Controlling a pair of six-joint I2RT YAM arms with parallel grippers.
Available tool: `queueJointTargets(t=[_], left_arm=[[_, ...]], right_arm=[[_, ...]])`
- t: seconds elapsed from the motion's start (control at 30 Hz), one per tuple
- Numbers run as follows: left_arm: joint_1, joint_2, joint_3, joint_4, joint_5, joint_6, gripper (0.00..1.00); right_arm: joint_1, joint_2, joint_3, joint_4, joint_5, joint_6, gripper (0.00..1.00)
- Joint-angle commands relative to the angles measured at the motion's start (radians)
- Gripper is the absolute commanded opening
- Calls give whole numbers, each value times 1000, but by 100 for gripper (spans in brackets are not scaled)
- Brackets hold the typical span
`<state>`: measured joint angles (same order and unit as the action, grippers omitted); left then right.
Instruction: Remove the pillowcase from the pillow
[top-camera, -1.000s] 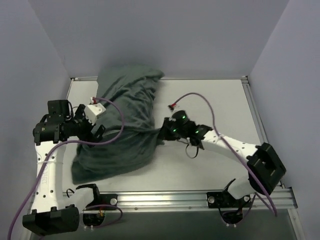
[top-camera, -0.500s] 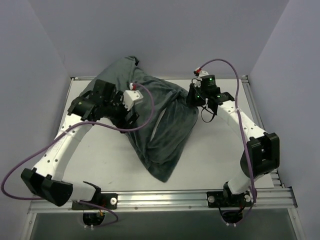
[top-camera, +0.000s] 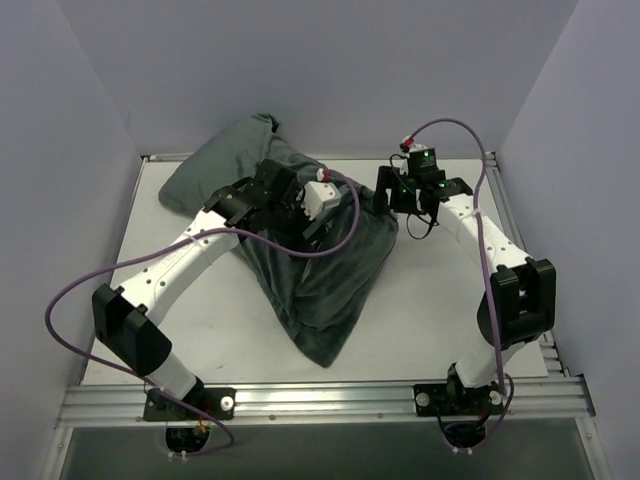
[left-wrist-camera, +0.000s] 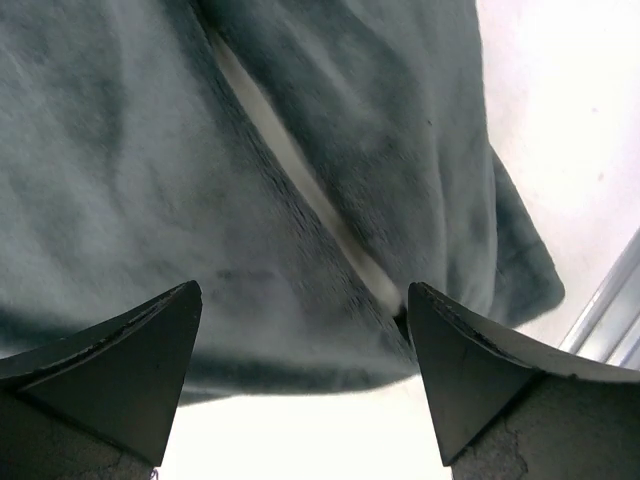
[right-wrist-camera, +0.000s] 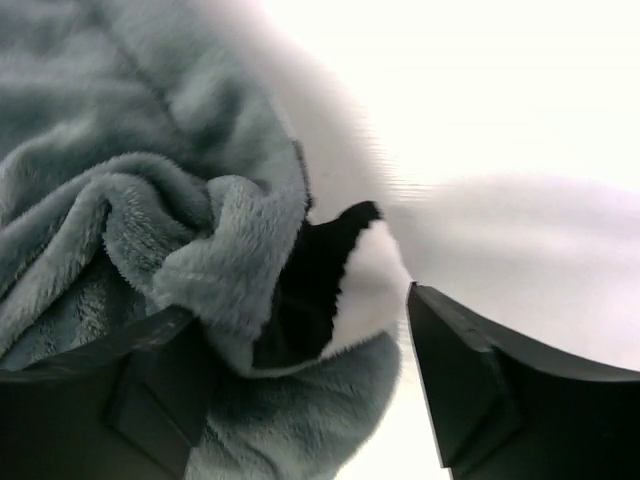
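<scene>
The pillowcase lies on the table, its grey-green side showing. It runs from a plump bulge at the far left down to a loose corner near the middle. The left arm reaches from the near left across the fabric. The left gripper hangs over the middle of the cloth with its jaws apart and nothing between them. In the left wrist view, a narrow pale strip shows in a slit between two folds; I cannot tell whether it is the pillow. At the fabric's far right edge sits the right gripper, jaws spread. A bunched fold with a black-and-white patch lies between its fingers and touches the left one.
</scene>
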<state>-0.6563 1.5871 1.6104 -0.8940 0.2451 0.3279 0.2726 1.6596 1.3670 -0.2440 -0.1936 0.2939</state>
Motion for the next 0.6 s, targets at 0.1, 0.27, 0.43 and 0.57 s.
queueJointTargets(t=[0.1,0.27,0.43,0.57], left_arm=[[0,74,33,145,-21,-44,98],[15,94,-30,234,-90,-30,70],[18,94,-43,251,-93,-42,37],[34,79,-33,256,-75,-88,2]], right_arm=[[4,-147,92,-149,250,88,77],[85,-317,-20,-126,281,195,76],[230,-397,-114,-42,300,335,75],[339,-373,-170,56,324,445,72]])
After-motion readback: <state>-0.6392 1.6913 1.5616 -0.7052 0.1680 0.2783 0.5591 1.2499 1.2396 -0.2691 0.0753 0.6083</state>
